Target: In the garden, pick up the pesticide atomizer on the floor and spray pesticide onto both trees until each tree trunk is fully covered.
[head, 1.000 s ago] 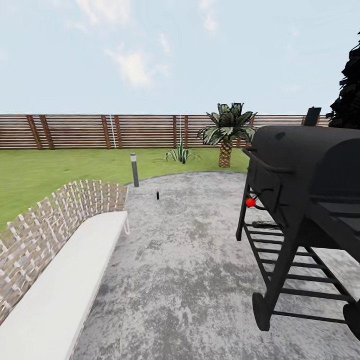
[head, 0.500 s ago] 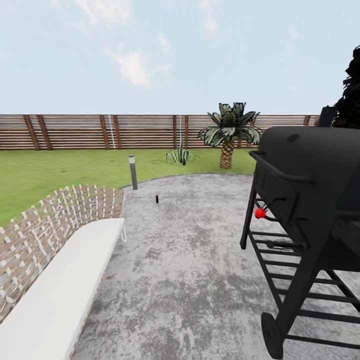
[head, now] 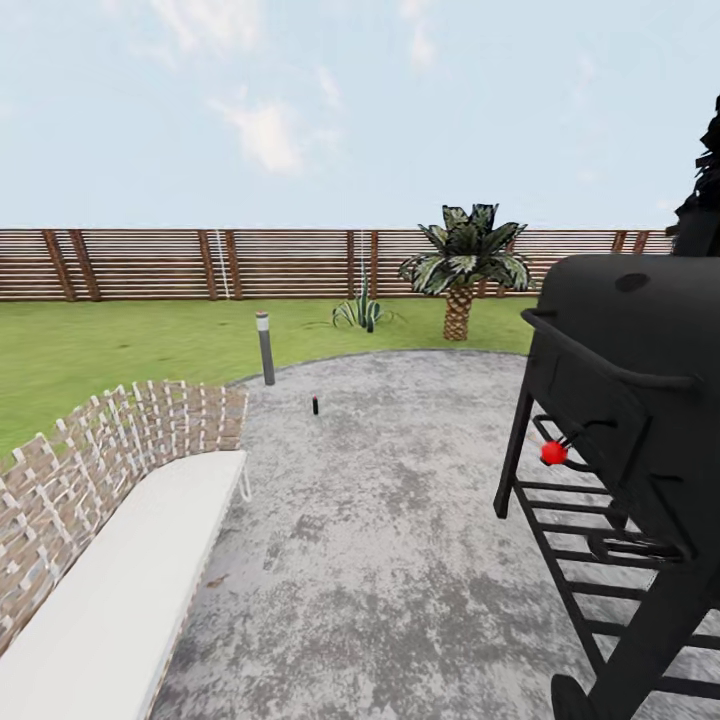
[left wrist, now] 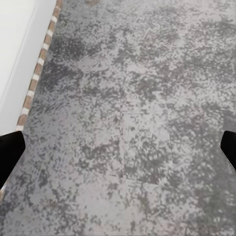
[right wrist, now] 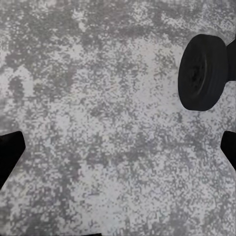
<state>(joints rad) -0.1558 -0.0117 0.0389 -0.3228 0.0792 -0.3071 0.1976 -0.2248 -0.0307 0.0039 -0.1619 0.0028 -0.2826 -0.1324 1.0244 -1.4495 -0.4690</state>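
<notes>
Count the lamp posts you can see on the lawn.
1. The lamp post stands at the lawn's edge beside the patio. The grill may hide others.

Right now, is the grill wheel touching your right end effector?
Apart. The right wrist view shows the grill wheel off to one side, with bare patio floor separating it from the dark fingertips at the picture's edges.

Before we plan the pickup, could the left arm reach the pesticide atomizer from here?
Probably not: the pesticide atomizer stands far ahead across the floor, while the left end effector hangs open over nearby paving.
</notes>
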